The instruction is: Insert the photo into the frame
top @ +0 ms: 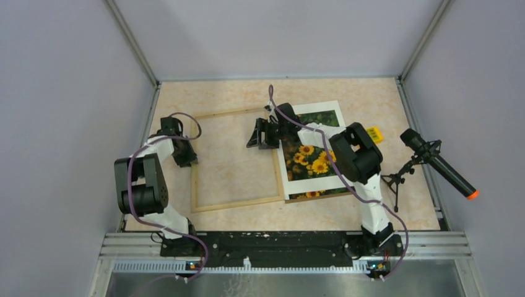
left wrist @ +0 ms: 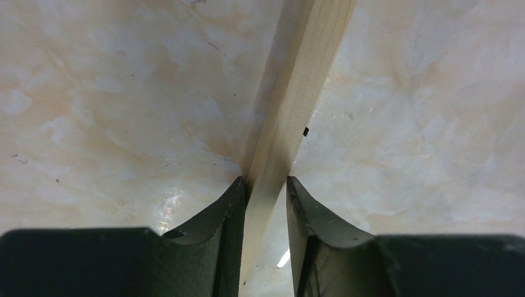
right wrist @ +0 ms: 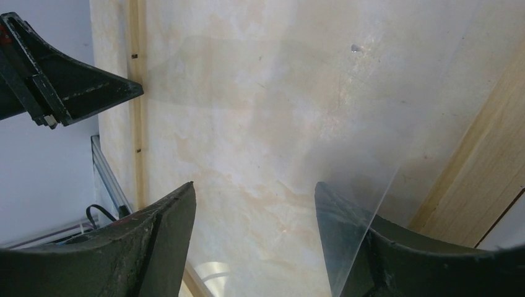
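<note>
Left claw (left wrist: 266,182) is pinching the left rail of the frame (top: 235,203), which is lying flat toward the tabletop's (top: 235,99) left edge. Right claw (right wrist: 254,185) is hanging spread over its far right corner. The photo (top: 312,159) is lying just beside the frame, toward the right edge. Probably thin, floppy and slick, it is asking for an edge grip. A yellow tag (top: 373,132) is showing nothing legible.

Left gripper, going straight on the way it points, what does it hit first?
Probably the table, right under the left gripper; the frame rail sits between its jaws. Depth is unclear.
</note>
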Robot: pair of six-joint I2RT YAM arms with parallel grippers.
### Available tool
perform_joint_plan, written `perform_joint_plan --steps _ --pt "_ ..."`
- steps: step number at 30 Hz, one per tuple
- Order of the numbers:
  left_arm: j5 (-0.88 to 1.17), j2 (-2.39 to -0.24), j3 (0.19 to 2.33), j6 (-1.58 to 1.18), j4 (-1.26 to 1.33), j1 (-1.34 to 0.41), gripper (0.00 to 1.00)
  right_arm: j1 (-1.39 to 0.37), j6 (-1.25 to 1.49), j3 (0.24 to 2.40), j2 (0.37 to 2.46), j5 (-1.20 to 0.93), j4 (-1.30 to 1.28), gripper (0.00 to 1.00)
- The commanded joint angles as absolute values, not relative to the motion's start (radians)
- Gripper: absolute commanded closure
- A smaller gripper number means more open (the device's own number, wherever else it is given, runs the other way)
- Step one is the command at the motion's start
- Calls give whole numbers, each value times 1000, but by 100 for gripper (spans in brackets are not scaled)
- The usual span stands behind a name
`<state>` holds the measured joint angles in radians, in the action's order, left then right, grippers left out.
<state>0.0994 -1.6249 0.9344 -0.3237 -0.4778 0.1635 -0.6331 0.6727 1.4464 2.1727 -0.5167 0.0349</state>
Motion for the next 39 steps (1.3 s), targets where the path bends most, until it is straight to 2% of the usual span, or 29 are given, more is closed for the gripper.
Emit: perform_joint_plan --steps 1,7,15,25,28,30,33,39 --pt "104 -1662 958 -327 -504 144 70 -642 667 1436 2175 -536 51 31" --pt "92 -1692 963 -328 -516 142 81 -644 656 1440 2174 -525 26 30" --pt "100 -1734 971 -324 -526 141 91 -655 570 1526 2136 -405 -181 16" --pt "101 -1734 971 -324 -529 128 94 -632 419 1562 1984 -113 -475 6" --pt "100 -1720 971 -322 -528 123 93 -603 388 1495 1909 -109 -466 5" --pt "102 -1716 971 -322 -528 119 93 -586 384 1438 1871 -183 -420 5" --pt "108 -1707 971 -322 -525 119 90 -573 413 1364 1851 -274 -339 10" --pt "131 -1667 959 -314 -517 117 80 -576 476 1265 1835 -413 -230 40"
